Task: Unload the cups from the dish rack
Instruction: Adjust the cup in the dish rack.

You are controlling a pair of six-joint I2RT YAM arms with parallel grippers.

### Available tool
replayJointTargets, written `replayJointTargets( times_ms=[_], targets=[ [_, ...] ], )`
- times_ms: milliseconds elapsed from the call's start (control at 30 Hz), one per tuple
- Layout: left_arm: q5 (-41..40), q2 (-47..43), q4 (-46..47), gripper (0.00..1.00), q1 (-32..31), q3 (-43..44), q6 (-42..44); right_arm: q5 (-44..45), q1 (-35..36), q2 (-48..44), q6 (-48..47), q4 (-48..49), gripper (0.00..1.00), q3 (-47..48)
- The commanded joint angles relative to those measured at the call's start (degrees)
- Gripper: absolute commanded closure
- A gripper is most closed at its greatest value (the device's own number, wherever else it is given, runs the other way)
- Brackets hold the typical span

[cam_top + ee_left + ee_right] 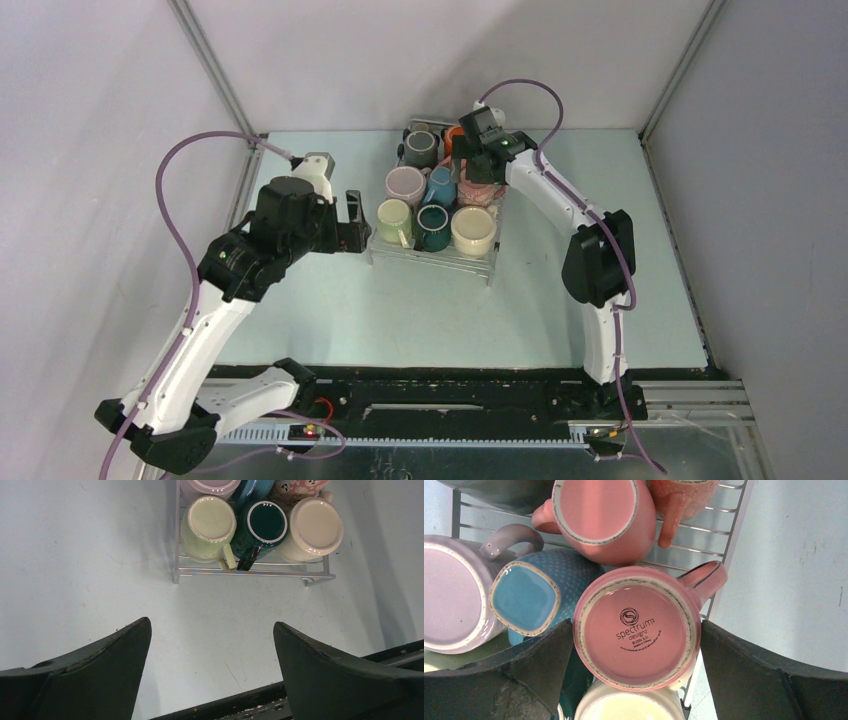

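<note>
One flat rectangular dish rack of thin silvery wires (250, 571) carries at least nine small handled ceramic mugs: one grey mug (421, 150), one salmon-orange speckled mug (684, 495), two pink ones, a plain pink mug (596, 510) and a stamped pink mug (636, 630), one lilac mug (405, 185), one blue dotted mug (524, 597), one pale green mug (207, 522), one teal mug (265, 522) and one cream mug (312, 525); whether more lie hidden cannot be told. There are two white-and-black robot arms, the left arm (200, 330) and the right arm (600, 340), each with one gripper, the left gripper (211, 624) and the right gripper (636, 625), and each gripper has two dark fingers (100, 670), four in all. There are also two purple cables (175, 200) and one pale blue-green table (330, 310).
</note>
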Motion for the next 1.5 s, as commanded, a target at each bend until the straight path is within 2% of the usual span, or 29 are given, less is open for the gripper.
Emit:
replayJointTargets(
  times_ms=[0, 600, 900, 1167, 1467],
  targets=[
    [1.03, -0.62, 2.19, 0.00, -0.35, -1.31, 1.25, -1.57, 0.20, -3.87, 1.18, -1.69, 0.00, 2.58],
    [1.52, -0.90, 3.01, 0.00, -0.33, -2.55, 1.77, -3.15, -0.08, -4.54, -1.02, -4.62, 0.00, 5.78],
    [1.89, -1.27, 3.05, 0.00, -0.32, -2.98, 2.09, -6.67, -1.53, -4.07, -4.28, -4.64, 0.00, 7.64],
    [2.05, -1.85, 1.30, 0.00, -0.31, -2.22, 3.20, -18.90, -7.92, -15.05, -11.66, 9.98, 0.00, -7.89],
    [2.95, -0.82, 0.99, 0.00, -0.31, -1.07, 4.32, -19.60, -13.93, -22.48, -15.52, 23.46, 0.01, -25.21]
  ],
)
